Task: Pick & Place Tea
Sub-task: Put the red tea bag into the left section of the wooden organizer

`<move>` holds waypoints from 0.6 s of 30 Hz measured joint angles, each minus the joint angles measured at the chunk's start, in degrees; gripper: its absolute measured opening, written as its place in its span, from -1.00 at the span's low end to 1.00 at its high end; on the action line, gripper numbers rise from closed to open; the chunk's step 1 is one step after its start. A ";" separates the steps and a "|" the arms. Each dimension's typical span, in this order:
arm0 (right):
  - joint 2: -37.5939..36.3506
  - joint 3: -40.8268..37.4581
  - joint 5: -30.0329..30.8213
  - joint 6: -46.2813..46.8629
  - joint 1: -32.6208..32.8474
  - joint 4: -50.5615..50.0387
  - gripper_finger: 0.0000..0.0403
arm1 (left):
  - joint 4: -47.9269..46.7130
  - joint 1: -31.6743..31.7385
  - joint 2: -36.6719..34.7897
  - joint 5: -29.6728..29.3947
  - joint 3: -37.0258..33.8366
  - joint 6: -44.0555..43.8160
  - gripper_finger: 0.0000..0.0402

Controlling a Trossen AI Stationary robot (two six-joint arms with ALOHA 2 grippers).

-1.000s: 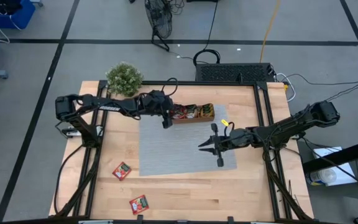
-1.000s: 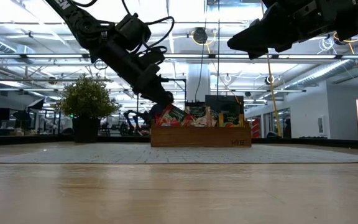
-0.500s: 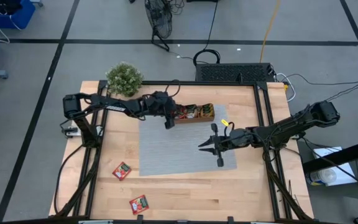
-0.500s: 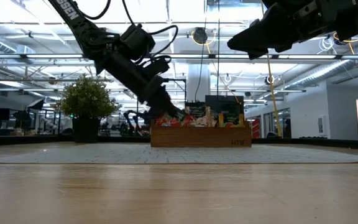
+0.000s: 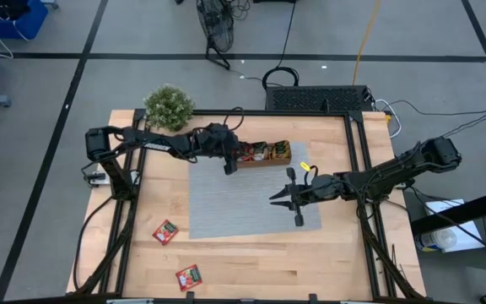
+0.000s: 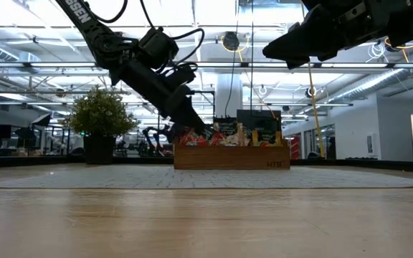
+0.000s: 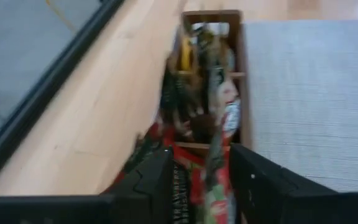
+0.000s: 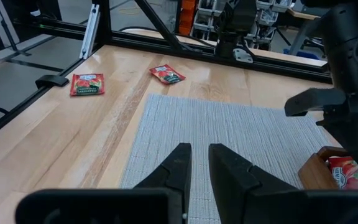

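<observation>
A brown wooden tray (image 5: 287, 145) stands at the far edge of the grey mat (image 5: 226, 203), packed with upright tea packets (image 5: 260, 151) in red, green and yellow. My left gripper (image 7: 201, 155) slants down into the tray's left end compartment. It is open, with red packets (image 7: 219, 177) between its fingers. Two more red tea packets (image 5: 165, 230) (image 5: 188, 277) lie flat on the bare wood near the table's front left. My right gripper (image 5: 273, 199) hangs slightly open above the mat's right part, holding nothing. My left gripper comes at the tray's left end from the table's left, slanting down. Its two fingers (image 7: 157, 180) stand on either side of the upright red packets (image 7: 197, 186) there. Whether the fingers touch them I cannot tell.
A potted plant (image 5: 170, 107) stands at the table's far left corner, behind my left arm. Black frame rails (image 5: 125, 211) run along the table's left and right sides. The mat lies bare between the two grippers.
My left gripper has sunk down and a little rightward, into the tray's left end compartment, and is still moving slowly. The tray and the loose packets have stayed where they were.
</observation>
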 joint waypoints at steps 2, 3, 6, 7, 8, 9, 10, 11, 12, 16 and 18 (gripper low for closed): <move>0.00 0.00 0.01 0.00 0.00 0.00 -0.79 | 0.10 0.02 0.00 2.49 0.00 -0.42 -0.32; 0.00 0.00 0.01 0.00 0.00 0.00 -0.79 | 0.10 0.01 0.00 3.85 0.00 -0.51 -0.42; 0.00 0.00 0.01 0.01 0.00 0.00 -0.79 | -0.63 0.05 0.00 5.73 0.00 -0.37 -0.79; 0.00 0.00 0.02 0.02 0.00 -0.01 -0.79 | -1.05 0.17 0.00 5.67 0.00 -0.17 -0.89; 0.00 0.00 0.00 0.02 0.00 0.00 -0.79 | -1.35 0.29 0.00 5.16 0.00 -0.20 -0.94; 0.00 0.00 0.02 0.02 0.00 0.00 -0.79 | -1.53 0.34 0.00 4.21 0.00 -0.16 -0.95; 0.00 0.00 0.00 0.02 0.00 0.00 -0.79 | -1.55 0.37 0.00 2.91 0.00 0.14 -0.96; 0.00 0.00 0.01 0.02 0.00 -0.01 -0.79 | -1.43 0.31 0.00 1.76 0.00 0.21 -0.97; 0.00 0.00 0.01 0.02 0.00 -0.02 -0.79 | -1.10 0.26 0.00 1.05 0.00 0.21 -0.98; 0.00 0.00 0.01 0.02 0.00 -0.05 -0.79 | -0.43 0.17 -0.07 0.66 0.00 0.03 -0.98; 0.00 0.00 0.01 0.02 0.00 -0.34 -0.79 | -0.14 0.21 -0.07 0.50 -0.20 -0.03 -0.99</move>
